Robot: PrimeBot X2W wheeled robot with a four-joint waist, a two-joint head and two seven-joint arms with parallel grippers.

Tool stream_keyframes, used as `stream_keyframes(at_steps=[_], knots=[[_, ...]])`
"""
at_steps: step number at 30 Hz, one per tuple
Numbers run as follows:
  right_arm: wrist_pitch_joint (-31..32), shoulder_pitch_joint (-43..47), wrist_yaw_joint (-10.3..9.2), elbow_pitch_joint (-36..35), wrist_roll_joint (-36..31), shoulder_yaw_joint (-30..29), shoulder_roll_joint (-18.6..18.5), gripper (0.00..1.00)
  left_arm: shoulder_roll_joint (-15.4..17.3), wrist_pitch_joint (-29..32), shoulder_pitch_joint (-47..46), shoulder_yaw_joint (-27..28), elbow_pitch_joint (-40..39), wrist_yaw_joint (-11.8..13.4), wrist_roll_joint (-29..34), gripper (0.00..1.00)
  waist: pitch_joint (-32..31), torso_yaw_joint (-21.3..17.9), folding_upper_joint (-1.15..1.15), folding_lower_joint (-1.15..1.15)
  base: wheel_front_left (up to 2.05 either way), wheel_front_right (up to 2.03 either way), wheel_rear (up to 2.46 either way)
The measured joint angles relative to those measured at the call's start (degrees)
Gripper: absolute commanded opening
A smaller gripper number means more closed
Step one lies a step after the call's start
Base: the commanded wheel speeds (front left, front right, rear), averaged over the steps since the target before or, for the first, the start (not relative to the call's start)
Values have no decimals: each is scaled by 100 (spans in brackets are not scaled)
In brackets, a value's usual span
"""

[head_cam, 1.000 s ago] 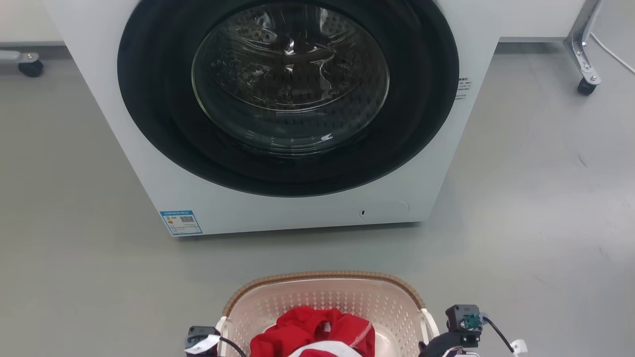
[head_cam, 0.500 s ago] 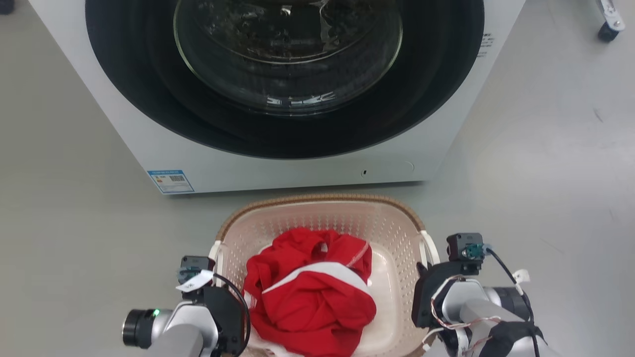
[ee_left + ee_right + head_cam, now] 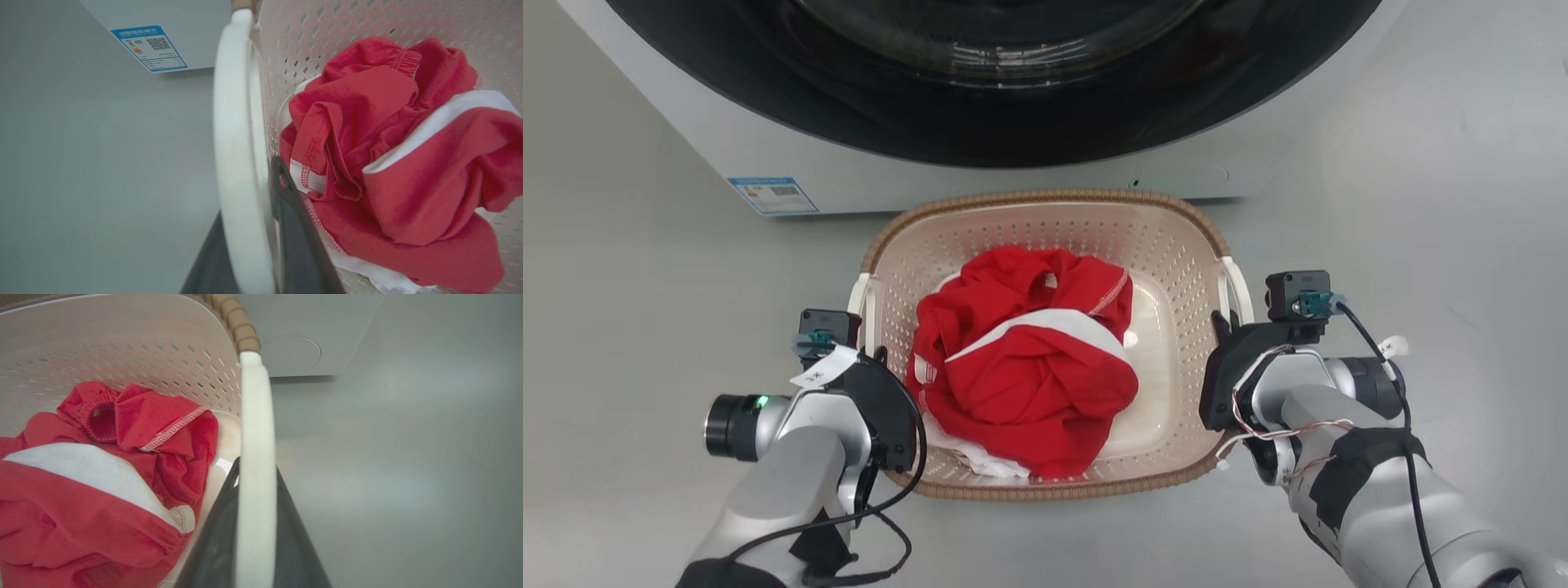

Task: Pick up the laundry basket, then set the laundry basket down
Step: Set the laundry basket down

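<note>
Label (image 3: 149, 48) blue, QR-coded; left tool (image 3: 250, 206), right tool (image 3: 257, 467) clamp laundry basket (image 3: 1045, 198).

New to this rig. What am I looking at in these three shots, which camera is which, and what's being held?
This is a wheeled robot with two arms. The wide shot comes from its head camera, looking down. A laundry basket is between its arms, in front of a white washer on a grey floor. A red and white garment lies inside it.

The other two shots come from a camera on each wrist, looking along that arm's dark fingers. The left gripper pinches the basket's left handle. The right gripper pinches the right handle. I cannot tell whether the basket is off the floor.
</note>
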Motion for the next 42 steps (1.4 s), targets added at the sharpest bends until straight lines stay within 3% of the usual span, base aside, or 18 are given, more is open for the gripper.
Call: stream_keyframes(at_steps=[19,42], knots=[[-310,-726,0,158,-97,3,-21,0,18,-183,-842,1,22,7,107,0,1459,68,0,-1,0,0,0],[-602,-1285,18,324,-183,52,-25,0,-7,-536,-1422,19,166,0,121,0,2366,228,0,-1,0,0,0]])
